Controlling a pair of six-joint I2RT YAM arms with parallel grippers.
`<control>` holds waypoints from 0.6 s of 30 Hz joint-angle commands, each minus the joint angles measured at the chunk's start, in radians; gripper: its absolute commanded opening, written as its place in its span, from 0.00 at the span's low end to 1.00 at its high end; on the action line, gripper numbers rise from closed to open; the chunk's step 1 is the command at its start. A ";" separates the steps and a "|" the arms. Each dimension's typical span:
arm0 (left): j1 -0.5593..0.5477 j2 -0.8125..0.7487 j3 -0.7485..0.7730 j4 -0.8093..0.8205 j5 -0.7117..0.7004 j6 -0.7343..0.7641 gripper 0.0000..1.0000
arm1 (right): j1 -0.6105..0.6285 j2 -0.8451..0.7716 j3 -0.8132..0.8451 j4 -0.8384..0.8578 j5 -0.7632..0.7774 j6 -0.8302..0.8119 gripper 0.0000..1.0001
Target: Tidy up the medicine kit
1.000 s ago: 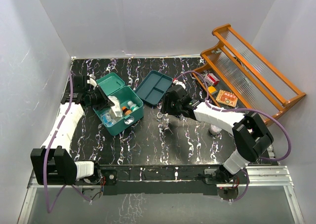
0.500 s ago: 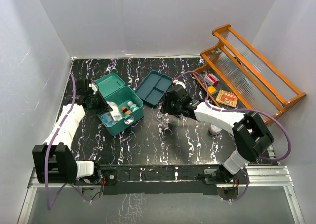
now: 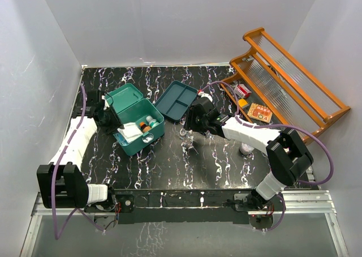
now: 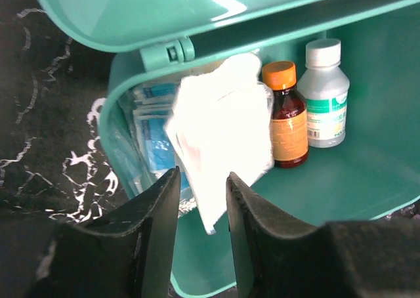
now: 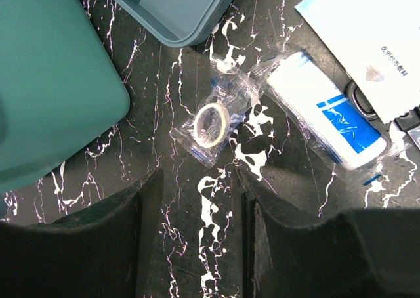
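Medicine kit (image 3: pixel 157 129), lid raised, left of centre in the overhead view. The left gripper (image 4: pixel 202 176) stands at its open mouth, jaws parted and grasping nothing. The white packet (image 4: pixel 223 114) lies inside beside the amber bottle (image 4: pixel 287 114). Advised: withdraw straight out, so the packet's lower corner does not snag a finger. The right gripper (image 5: pixel 197 180), likewise released, hovers above the bagged tape roll (image 5: pixel 211 124) on the surface (image 5: pixel 98 160).

We see the medicine kit (image 3: pixel 137 148), a teal-green box with rounded corners, sitting askew on the worktop's (image 3: pixel 186 166) left side, hinged lid swung open, bottles (image 4: pixel 289 114) and packets (image 4: pixel 220 134) inside.
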 commanded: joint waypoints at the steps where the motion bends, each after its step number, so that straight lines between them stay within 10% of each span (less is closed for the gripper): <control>1: 0.007 -0.048 0.097 -0.104 -0.089 0.040 0.35 | -0.005 -0.015 0.011 0.058 -0.008 -0.011 0.43; 13: -0.009 -0.033 0.089 0.052 0.226 0.049 0.38 | -0.005 -0.015 -0.004 0.068 -0.004 -0.007 0.43; 18: -0.063 0.029 0.080 0.112 0.139 0.038 0.36 | -0.006 -0.007 -0.006 0.074 -0.007 -0.004 0.43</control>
